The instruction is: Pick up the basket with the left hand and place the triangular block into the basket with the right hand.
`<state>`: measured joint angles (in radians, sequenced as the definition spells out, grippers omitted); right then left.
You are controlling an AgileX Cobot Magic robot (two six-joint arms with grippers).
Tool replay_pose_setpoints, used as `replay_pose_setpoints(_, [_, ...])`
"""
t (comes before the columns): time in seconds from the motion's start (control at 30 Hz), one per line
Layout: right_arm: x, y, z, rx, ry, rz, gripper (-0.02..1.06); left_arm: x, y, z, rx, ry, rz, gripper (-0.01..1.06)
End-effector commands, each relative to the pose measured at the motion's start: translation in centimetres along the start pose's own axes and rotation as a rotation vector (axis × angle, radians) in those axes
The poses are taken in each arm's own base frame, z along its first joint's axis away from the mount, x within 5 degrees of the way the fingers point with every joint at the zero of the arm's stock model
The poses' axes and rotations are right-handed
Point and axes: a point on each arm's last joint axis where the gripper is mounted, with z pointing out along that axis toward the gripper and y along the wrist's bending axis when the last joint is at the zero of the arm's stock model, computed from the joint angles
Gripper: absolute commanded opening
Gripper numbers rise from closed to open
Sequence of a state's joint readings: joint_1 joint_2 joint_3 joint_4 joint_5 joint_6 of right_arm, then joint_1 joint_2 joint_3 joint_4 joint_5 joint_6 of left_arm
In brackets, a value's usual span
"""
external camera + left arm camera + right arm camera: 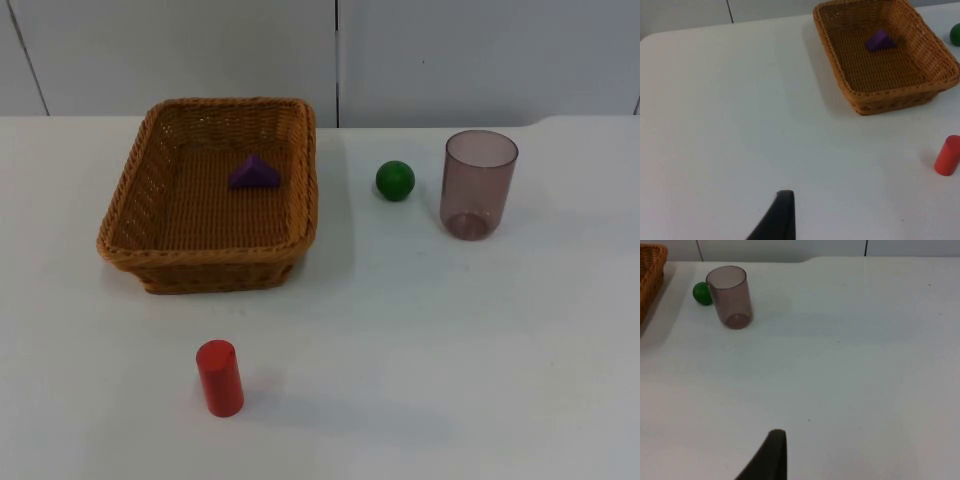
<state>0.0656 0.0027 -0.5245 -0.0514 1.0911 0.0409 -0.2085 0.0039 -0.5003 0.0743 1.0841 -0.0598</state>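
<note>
A rectangular woven wicker basket (210, 195) rests on the white bench (450, 340), and this basket is the landmark for everything else. A small purple triangular block (254, 172) already lies inside it, on the basket floor toward the far wall. Beside the basket, on the side away from the left arm, sits a green ball (395, 180), and just beyond the ball stands an upright translucent brownish plastic cup (478, 184). In front of the basket, well apart from it, stands a red cylinder block (220, 377).

The left hand (777, 220) hangs over bare bench well away from the basket. The right hand (767, 457) waits over bare bench, far from the cup. Only one black fingertip of each hand appears, so I cannot tell whether either hand is apart or together.

By my judgement the block is already placed. If the basket is lifted by one rim it may tilt, sliding the block out.
</note>
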Motion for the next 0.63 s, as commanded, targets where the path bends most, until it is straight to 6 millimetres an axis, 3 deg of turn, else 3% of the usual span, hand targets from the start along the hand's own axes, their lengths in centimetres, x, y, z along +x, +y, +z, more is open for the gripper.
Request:
replay_pose_setpoints(0.0, [0.08, 0.05, 0.17, 0.001, -0.006, -0.001, 1.05, 0.01, 0.01, 0.02, 0.006, -0.009, 0.005, 1.05])
replay_pose_setpoints(0.6, [0.08, 0.05, 0.17, 0.001, -0.006, -0.001, 1.05, 0.09, -0.06, -0.13, -0.241, -0.006, -0.117, 1.05])
